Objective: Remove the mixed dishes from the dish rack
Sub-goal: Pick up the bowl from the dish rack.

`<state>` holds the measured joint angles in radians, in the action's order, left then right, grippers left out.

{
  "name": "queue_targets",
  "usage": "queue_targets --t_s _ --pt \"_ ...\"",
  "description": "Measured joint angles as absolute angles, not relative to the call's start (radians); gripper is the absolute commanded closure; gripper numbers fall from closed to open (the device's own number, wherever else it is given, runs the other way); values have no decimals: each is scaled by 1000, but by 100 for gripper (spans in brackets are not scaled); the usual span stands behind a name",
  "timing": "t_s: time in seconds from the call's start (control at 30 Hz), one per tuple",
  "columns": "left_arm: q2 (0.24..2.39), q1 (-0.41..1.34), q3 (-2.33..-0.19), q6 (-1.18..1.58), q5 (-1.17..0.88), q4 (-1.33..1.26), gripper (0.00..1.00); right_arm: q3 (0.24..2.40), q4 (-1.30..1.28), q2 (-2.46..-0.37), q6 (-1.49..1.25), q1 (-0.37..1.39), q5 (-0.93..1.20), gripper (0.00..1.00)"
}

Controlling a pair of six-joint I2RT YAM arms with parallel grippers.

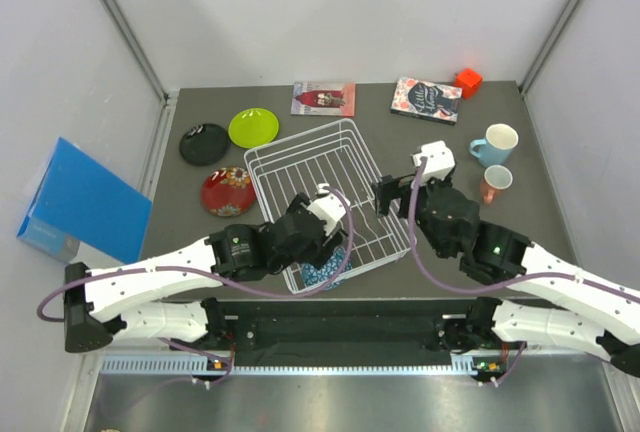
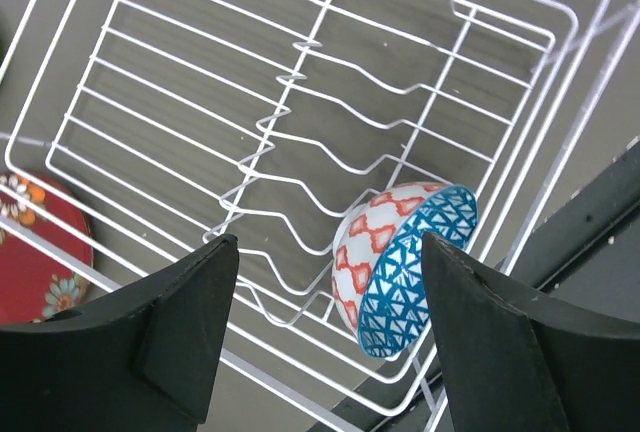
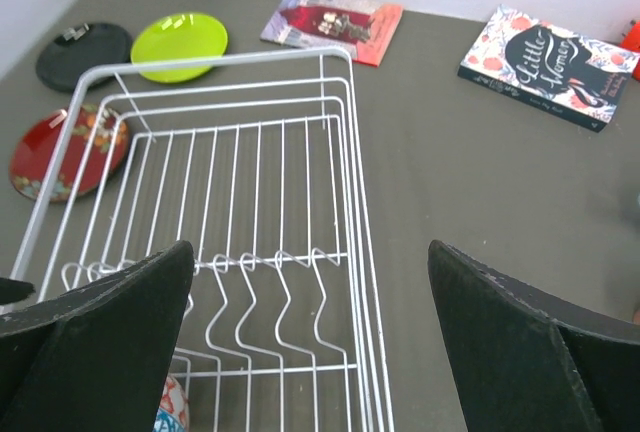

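Observation:
The white wire dish rack (image 1: 365,157) stands mid-table. Only the blue-patterned bowl (image 1: 322,272) is in it, on edge at its near end. My left gripper (image 1: 318,240) hovers open above that end; in the left wrist view its jaws (image 2: 328,242) stand wide apart with the bowl (image 2: 405,267) below, nearer the right finger, untouched. My right gripper (image 1: 388,195) is open and empty over the rack's right rim (image 3: 345,152). On the table lie the black plate (image 1: 204,143), lime plate (image 1: 253,128), red plate (image 1: 227,190), blue mug (image 1: 495,144) and pink cup (image 1: 495,182).
Two books (image 1: 323,98) (image 1: 427,100) and a red block (image 1: 468,81) lie along the back edge. A blue box (image 1: 80,202) leans at the far left. White walls close in the table on three sides.

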<state>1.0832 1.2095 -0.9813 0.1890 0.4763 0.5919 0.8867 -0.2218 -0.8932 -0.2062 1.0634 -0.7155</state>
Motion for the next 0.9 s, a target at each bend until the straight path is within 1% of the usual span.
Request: queue_targets --t_s 0.2,0.43,0.57,0.8,0.9 --pt "1081 1209 -951 101 382 595 21 887 -217 -811 -202 1063 -741 0" --pt "1055 1210 -889 51 268 603 22 875 -218 -804 -203 1061 -751 0" --pt "1050 1209 -848 31 250 591 23 864 -216 -805 -206 1061 -751 0" --pt "1103 1209 -837 -9 263 563 30 857 -215 -807 -214 1059 -751 0" --pt "1135 1205 -825 -22 270 536 36 850 -209 -807 -215 1058 -750 0"
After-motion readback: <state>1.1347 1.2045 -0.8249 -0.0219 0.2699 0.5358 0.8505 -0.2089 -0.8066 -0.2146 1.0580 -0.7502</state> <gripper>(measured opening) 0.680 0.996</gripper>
